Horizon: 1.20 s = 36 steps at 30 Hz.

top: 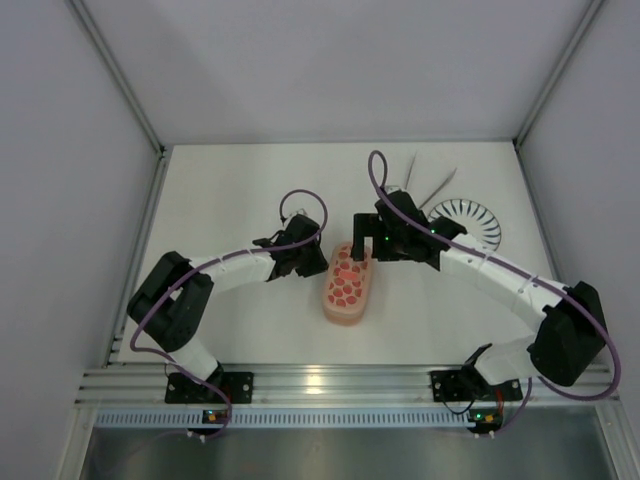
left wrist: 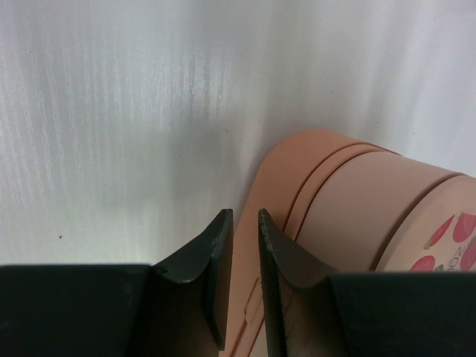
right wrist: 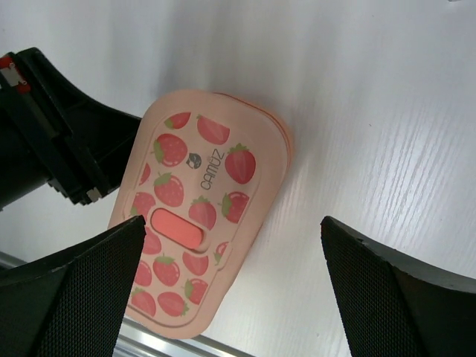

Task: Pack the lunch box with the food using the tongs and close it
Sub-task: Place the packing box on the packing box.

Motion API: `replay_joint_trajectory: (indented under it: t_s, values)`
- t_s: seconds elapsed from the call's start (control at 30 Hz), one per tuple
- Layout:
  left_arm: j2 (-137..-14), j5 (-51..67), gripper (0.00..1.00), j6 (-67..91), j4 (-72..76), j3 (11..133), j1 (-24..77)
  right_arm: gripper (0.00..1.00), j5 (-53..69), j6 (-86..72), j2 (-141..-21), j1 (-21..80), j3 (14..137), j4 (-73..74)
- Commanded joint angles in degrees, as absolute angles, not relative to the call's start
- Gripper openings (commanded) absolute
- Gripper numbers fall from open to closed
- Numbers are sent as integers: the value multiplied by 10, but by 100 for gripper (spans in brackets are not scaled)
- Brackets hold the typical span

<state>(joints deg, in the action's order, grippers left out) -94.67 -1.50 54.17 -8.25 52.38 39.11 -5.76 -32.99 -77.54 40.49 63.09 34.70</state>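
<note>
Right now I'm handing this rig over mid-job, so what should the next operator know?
Left end effector: jaws nearly together at the rim of the salmon-pink oval plastic lunch box; whether it pinches the rim is unclear.
Right end effector: wide open, over the box's strawberry-print lid.
Slim silvery metal tongs lie beside the round white black-striped plate.
Done: lid sits on the box; no loose food in view.
Left: confirm the lid is pressed shut, then back both arms off.
</note>
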Motion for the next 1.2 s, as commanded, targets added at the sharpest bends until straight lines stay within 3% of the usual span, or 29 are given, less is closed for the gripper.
replay_joint_trajectory:
  t_s: [0.0, 0.37, 0.63, 1.0, 1.17]
  values:
    - [-945, -24, 25, 534, -91, 541, 394, 99, -59, -324, -801, 399, 652, 338]
    - [-954, -22, 25, 541, -71, 518, 396, 99, -27, -340, -773, 406, 554, 285]
    - [-962, -21, 25, 545, -66, 518, 396, 99, -21, -347, -818, 427, 518, 248]
    - [-942, -42, 26, 542, -88, 524, 396, 99, -69, -345, -762, 426, 560, 307]
    - [-905, -111, 33, 516, -142, 544, 386, 100, -86, -338, -718, 425, 588, 326]
